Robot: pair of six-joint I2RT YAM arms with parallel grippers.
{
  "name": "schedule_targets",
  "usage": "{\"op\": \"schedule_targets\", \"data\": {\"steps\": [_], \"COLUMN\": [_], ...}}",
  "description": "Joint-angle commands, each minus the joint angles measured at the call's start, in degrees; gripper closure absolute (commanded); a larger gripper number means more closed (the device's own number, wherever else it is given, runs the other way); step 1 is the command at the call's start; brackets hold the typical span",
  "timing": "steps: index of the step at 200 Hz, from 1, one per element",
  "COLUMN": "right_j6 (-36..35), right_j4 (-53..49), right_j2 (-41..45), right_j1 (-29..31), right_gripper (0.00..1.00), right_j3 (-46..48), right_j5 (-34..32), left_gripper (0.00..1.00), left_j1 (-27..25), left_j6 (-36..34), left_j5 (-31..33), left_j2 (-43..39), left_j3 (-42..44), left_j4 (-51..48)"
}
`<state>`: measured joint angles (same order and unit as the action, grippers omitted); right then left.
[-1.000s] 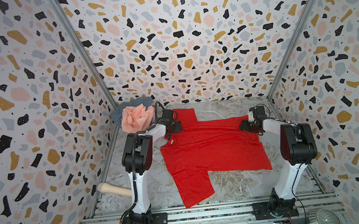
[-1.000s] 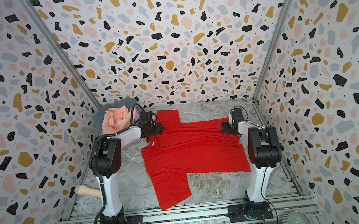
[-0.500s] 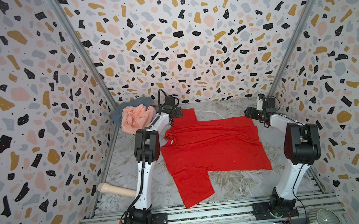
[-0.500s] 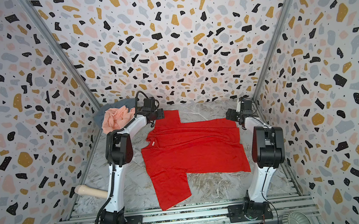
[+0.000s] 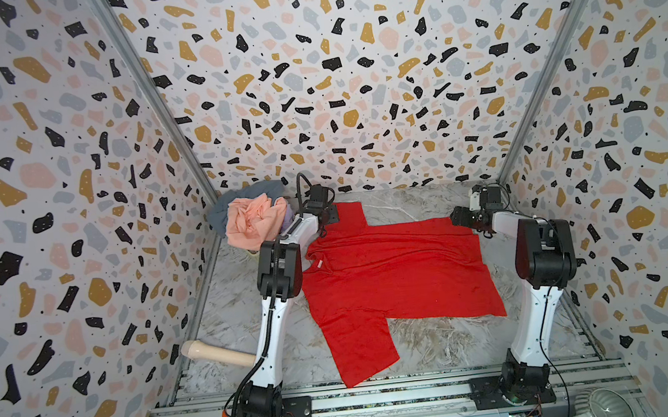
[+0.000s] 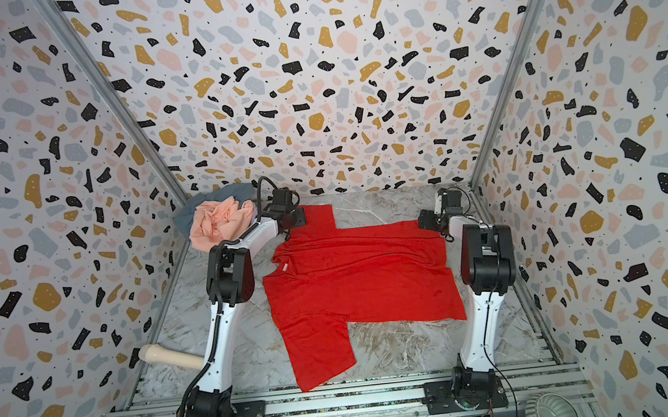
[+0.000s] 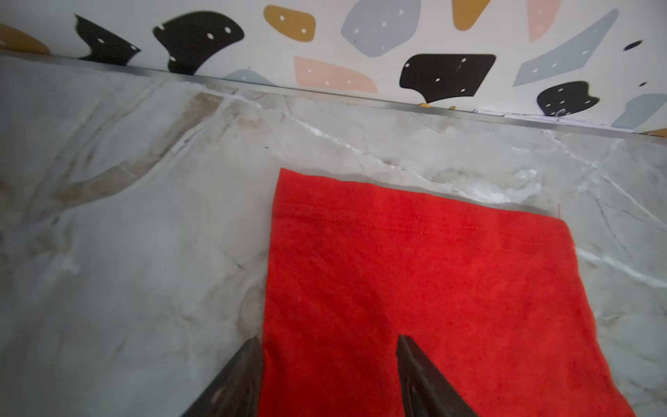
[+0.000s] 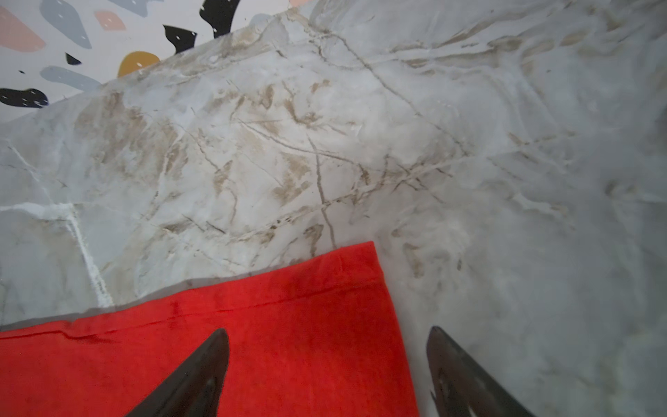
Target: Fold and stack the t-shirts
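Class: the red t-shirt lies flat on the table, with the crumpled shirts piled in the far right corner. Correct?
No. The crumpled shirts are piled in the far left corner, as both top views show; the red t-shirt does lie flat.

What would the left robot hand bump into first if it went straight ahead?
Probably the red t-shirt sleeve, right ahead of the left gripper; beyond it, the speckled wall. Its height above the cloth is unclear.
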<state>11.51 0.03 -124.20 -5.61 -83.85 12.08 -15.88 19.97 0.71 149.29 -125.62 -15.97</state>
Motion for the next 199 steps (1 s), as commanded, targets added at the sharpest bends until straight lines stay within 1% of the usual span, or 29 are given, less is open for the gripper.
{"op": "schedule_targets", "data": {"steps": [1, 11, 19, 43, 56, 62, 75, 95, 123, 143, 164, 199], "right_j6": [-1.96, -2.53, -2.79, -2.73, -2.64, -2.43, -1.45, -1.53, -1.88, -1.27, -0.85, -1.21], "right_j4": [-3.08, -3.60, -4.05, -6.16, -6.79, -7.44, -10.69, -14.88, -14.92, -13.53, -10.11, -2.26], "right_j2": [-0.13, -0.80, -1.48, -3.99, -5.21, -5.74, -7.42, -9.60, -10.22, -9.13, -5.75, 4.06], "right_j1": [1.28, 1.67, 1.89, 2.19, 2.19, 2.26, 2.45, 3.13, 3.64, 3.61, 3.67, 3.64], "right_gripper": [0.16, 0.18, 0.19, 0.24, 0.31, 0.36, 0.52, 0.69, 0.85, 1.00, 1.00, 1.00], "right_j3": [-2.22, -2.85, -3.57, -6.61, -7.87, -8.51, -11.03, -14.03, -14.53, -13.76, -11.08, -5.56], "right_j5": [-2.11, -3.26, -4.35, -8.23, -8.46, -8.52, -10.93, -13.50, -12.73, -12.04, -9.97, -7.62], "left_gripper": [0.58, 0.70, 0.77, 0.85, 0.92, 0.93, 0.94, 0.96, 0.99, 1.00, 1.00, 1.00], "left_j1": [-0.38, -0.40, -0.38, -0.43, -0.41, -0.40, -0.35, -0.36, -0.32, -0.32, -0.09, 0.41], "left_j6": [2.55, 3.03, 3.15, 3.00, 3.00, 2.90, 2.68, 2.59, 2.36, 2.27, 2.49, 2.93], "left_j5": [-5.13, -5.59, -5.31, -4.62, -4.01, -3.74, -3.63, -3.74, -3.88, -3.92, -4.79, -7.01], "left_j2": [2.62, 2.60, 2.54, 2.41, 2.19, 2.14, 2.17, 1.84, 1.79, 1.66, 1.29, -1.92], "left_j3": [-0.16, 0.18, 0.20, -0.22, -0.19, -0.36, -0.65, -0.92, -1.47, -1.45, -1.21, -0.26], "left_j4": [1.17, 1.81, 2.03, 2.24, 2.34, 2.37, 2.29, 2.33, 2.45, 2.60, 3.08, 4.92]}}
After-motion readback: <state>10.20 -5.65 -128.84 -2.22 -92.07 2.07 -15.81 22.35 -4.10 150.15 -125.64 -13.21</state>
